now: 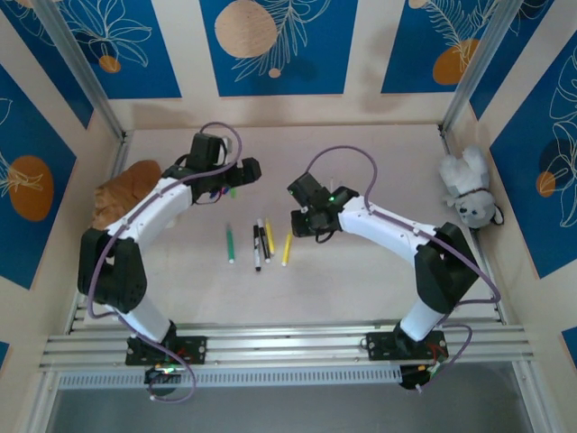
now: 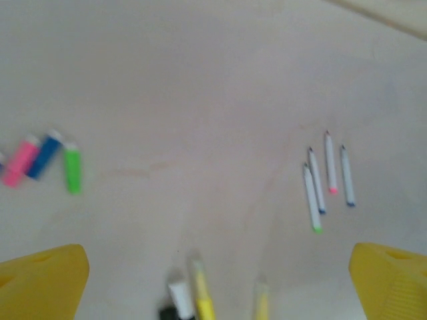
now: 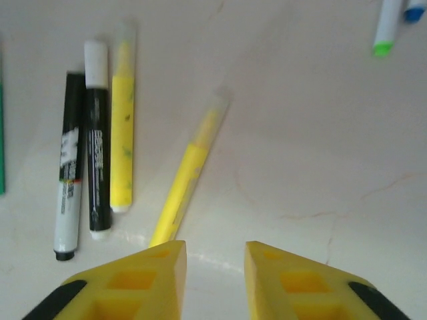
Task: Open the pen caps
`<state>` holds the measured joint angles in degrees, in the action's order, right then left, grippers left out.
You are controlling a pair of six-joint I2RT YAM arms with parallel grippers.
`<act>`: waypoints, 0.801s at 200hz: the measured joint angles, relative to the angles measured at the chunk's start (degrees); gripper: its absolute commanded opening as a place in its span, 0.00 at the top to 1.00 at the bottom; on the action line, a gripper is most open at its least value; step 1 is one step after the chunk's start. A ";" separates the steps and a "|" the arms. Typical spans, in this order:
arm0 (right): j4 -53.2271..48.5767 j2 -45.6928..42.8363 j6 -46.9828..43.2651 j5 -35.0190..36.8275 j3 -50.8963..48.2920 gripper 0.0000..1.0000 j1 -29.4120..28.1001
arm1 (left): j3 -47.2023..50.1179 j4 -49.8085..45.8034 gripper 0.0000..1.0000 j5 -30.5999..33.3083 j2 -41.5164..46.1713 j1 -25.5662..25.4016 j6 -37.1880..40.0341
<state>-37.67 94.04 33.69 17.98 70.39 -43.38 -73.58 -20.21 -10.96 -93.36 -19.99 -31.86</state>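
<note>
Yellow pen (image 3: 187, 177): probably light, stiff, slick; hold clear cap (image 3: 215, 110) at its one-o'clock end. Right gripper (image 3: 215, 252) narrowly parted, empty; left gripper (image 2: 217, 263) wide apart, empty.

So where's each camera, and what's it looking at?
Top external: above and behind, looking down at the table; both arms show.
Left wrist: on the left arm, facing loose caps; left end effector shows.
Right wrist: on the right arm, facing pens; right end effector shows.
Shared: top and right wrist both see the slanted yellow pen.
</note>
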 measured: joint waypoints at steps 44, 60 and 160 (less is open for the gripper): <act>1.49 0.00 2.97 -0.22 -4.35 0.65 -2.64 | 7.65 -1.05 0.00 -2.08 6.78 -4.44 -0.61; 2.03 0.02 3.67 -0.44 -4.68 0.67 -2.80 | 9.03 -0.59 0.00 -1.88 10.84 -6.03 -0.63; 3.76 8.02 5.73 -2.43 -1.62 0.65 -4.72 | 16.11 2.32 0.02 -1.75 15.93 -8.02 -0.87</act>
<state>-33.91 102.06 39.42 15.55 68.77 -48.10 -57.47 -17.89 -12.71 -77.43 -28.01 -32.73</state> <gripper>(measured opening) 0.341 0.987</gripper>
